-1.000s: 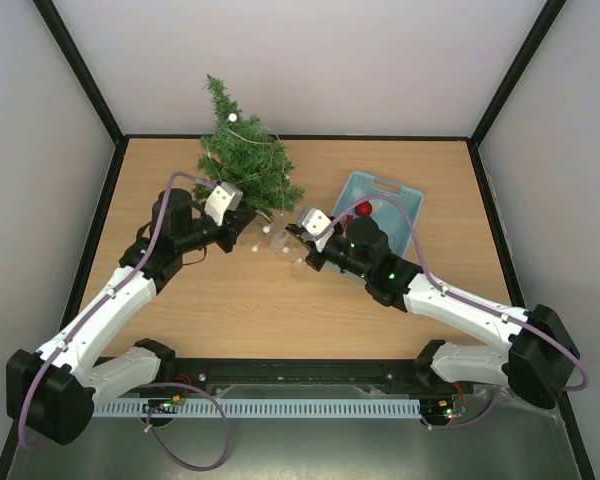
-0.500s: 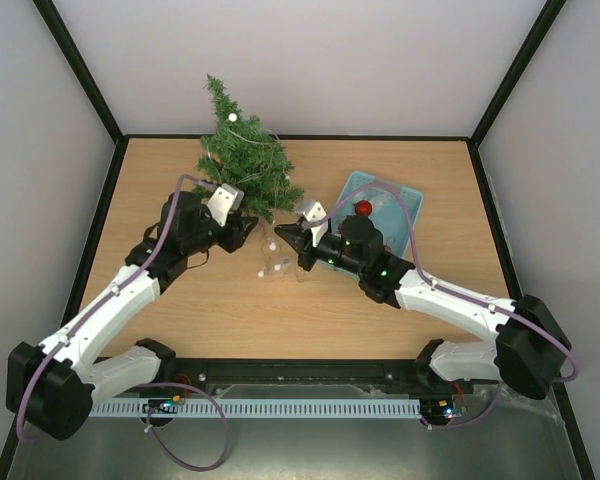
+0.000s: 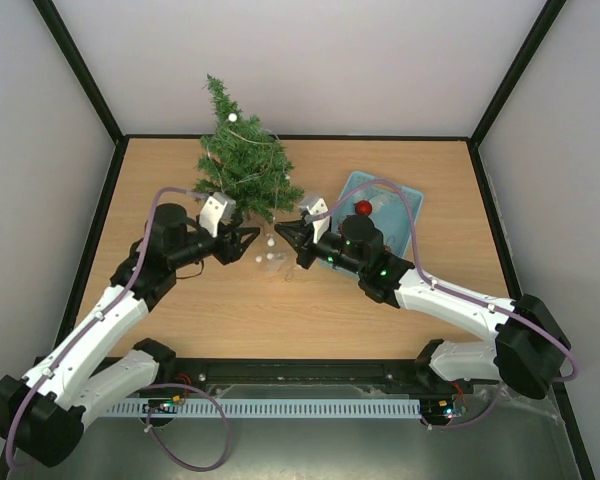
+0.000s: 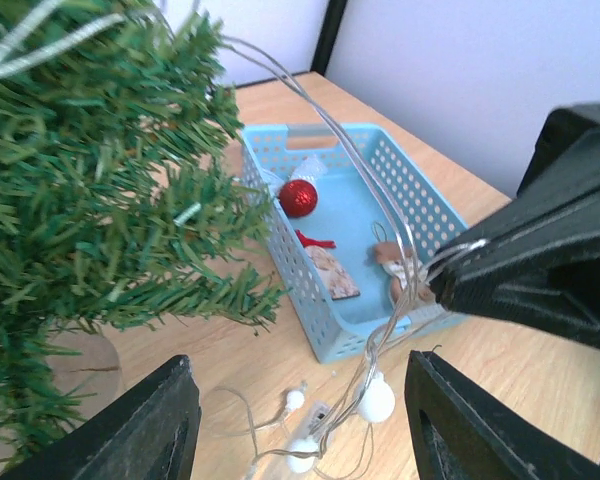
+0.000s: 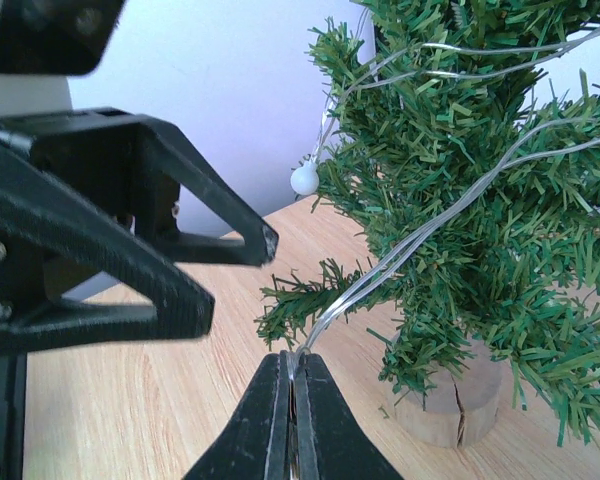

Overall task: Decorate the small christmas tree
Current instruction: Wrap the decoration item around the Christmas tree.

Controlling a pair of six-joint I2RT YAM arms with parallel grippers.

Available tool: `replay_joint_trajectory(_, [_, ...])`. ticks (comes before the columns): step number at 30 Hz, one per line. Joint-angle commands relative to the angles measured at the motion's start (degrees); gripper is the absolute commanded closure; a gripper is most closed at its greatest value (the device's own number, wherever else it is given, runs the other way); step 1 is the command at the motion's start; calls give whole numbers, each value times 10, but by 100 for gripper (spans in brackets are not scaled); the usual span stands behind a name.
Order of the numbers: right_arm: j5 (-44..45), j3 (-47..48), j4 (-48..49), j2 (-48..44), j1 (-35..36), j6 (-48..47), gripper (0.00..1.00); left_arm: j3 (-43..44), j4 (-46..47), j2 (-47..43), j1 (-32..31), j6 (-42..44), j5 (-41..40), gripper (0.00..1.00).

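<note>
Left gripper (image 3: 250, 245) jaws apart, empty. Right gripper (image 5: 292, 365) pinched on thin silver light wire with white bulbs (image 5: 380, 270). Wire partly draped on small bristly green christmas tree (image 3: 242, 165), 11 o'clock. Red bauble (image 4: 298, 197) waits unhung in light blue plastic basket (image 4: 320, 300), 1 o'clock.

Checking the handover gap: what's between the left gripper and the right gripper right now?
Only the string of lights, thin wire and white bulbs; the left wrist view shows it best. The right gripper pinches the wire.
</note>
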Motion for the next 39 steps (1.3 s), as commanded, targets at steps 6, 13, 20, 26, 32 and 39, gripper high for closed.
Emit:
replay_joint_trajectory(6, [5,23,20,-8,2,9,98,7,-18,53,-3,76,53,41])
replay_joint_trajectory(13, [0,24,16,-13,2,4,98,5,-8,84,-3,94,80,41])
replay_joint_trajectory(20, [-5,25,10,-16,2,-1,98,11,2,105,-3,100,101,67])
replay_joint_trajectory(26, [10,19,-3,-22,2,-13,98,7,29,75,-3,93,112,98])
replay_joint_trajectory(32, [34,19,-24,-25,2,-30,98,7,27,68,-3,98,134,98])
replay_joint_trajectory(39, [39,12,-33,-35,2,-42,98,3,26,68,-3,115,159,55])
